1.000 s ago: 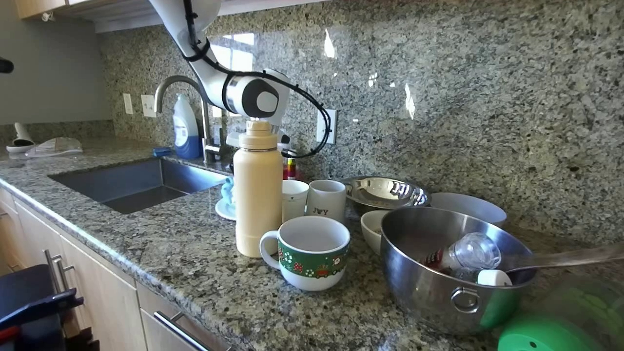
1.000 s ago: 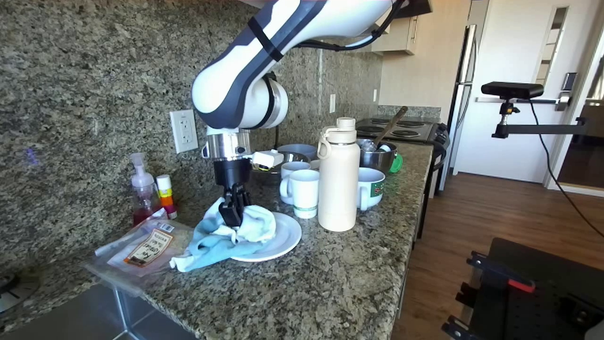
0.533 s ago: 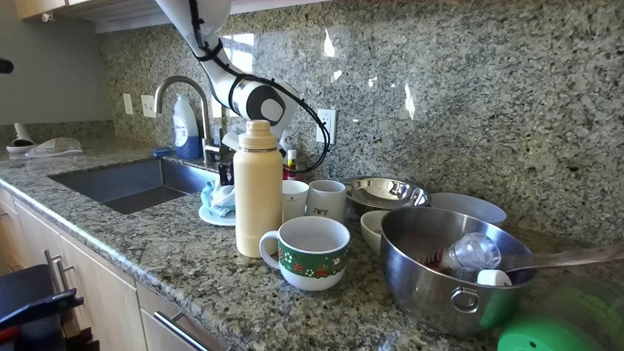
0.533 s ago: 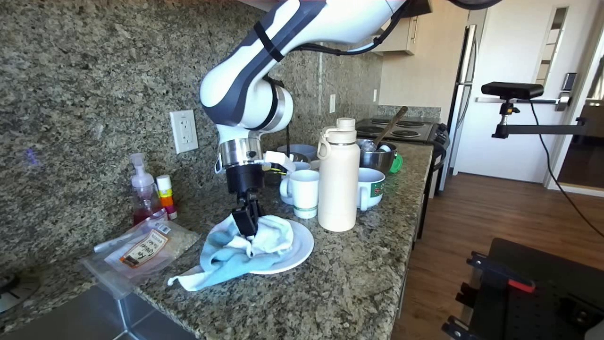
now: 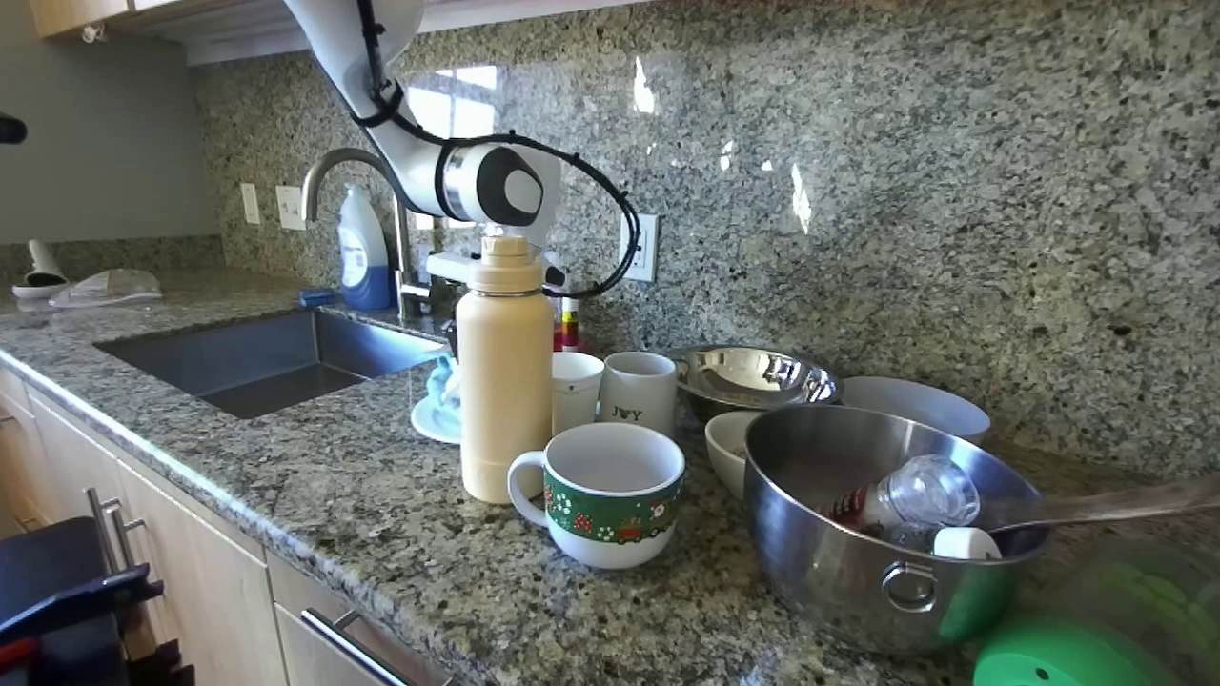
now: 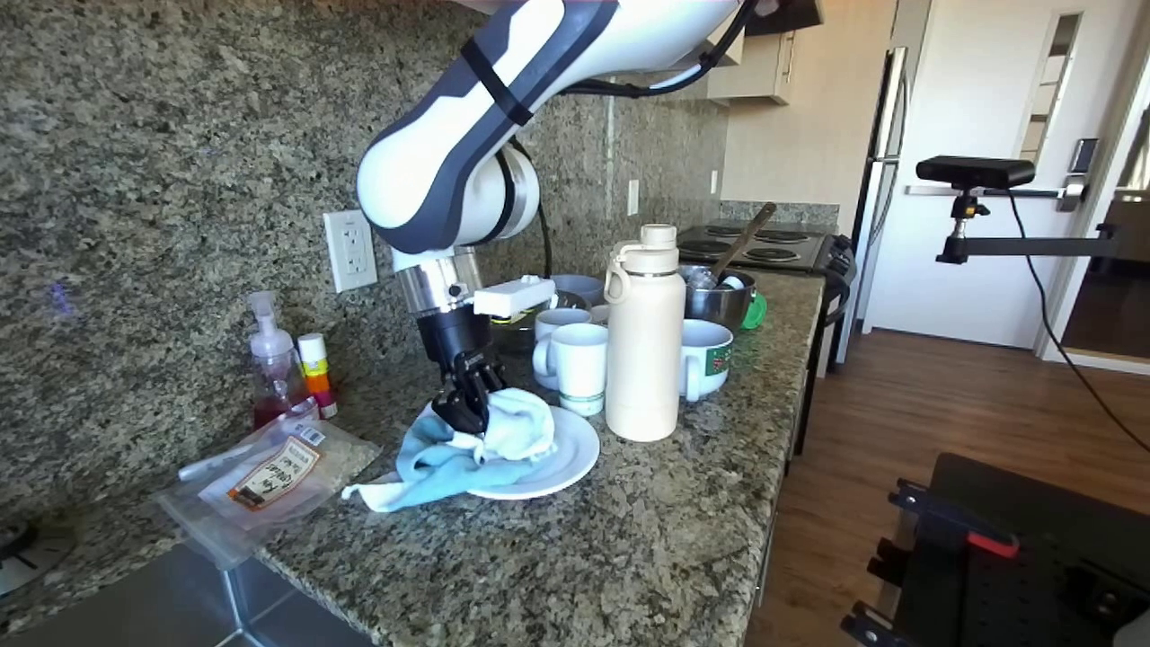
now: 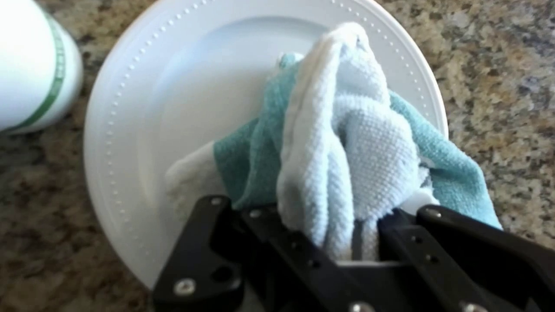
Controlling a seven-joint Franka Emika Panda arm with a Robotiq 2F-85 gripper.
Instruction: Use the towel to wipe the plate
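White plate (image 7: 97, 151), beaded near its rim, on the granite tabletop (image 5: 400, 505): bears a teal-and-white towel (image 7: 368, 160), bunched, one end lying past the rim. Black tool (image 7: 329, 225), above the plate: clenched on the towel, a fold pinched between its fingers. Mixing bowl (image 5: 820, 591), stainless steel, upright: holds a clear container (image 5: 932, 488), a white-ended item (image 5: 965, 543) (too much hidden to identify) and a wooden-handled utensil (image 5: 1125, 502), its handle out over the rim. Green-banded mug (image 5: 610, 535): near the mixing bowl. Cream bottle (image 6: 645, 368): capped, upright. White cup (image 6: 579, 368): upright, just beside the plate; contents hidden. Pale mug (image 5: 637, 386), lettered "JOY": upright, just beside the white cup. Shallow steel bowl (image 5: 810, 381): near the pale mug. Small white bowl (image 5: 726, 462), by the mixing bowl: inside barely seen. Labelled bottle (image 5: 359, 250), by the faucet (image 5: 401, 262): blue liquid in its lower part. Pump bottle (image 6: 272, 355): red liquid at the bottom. Clear bag (image 6: 278, 476): lying flat, pale contents.
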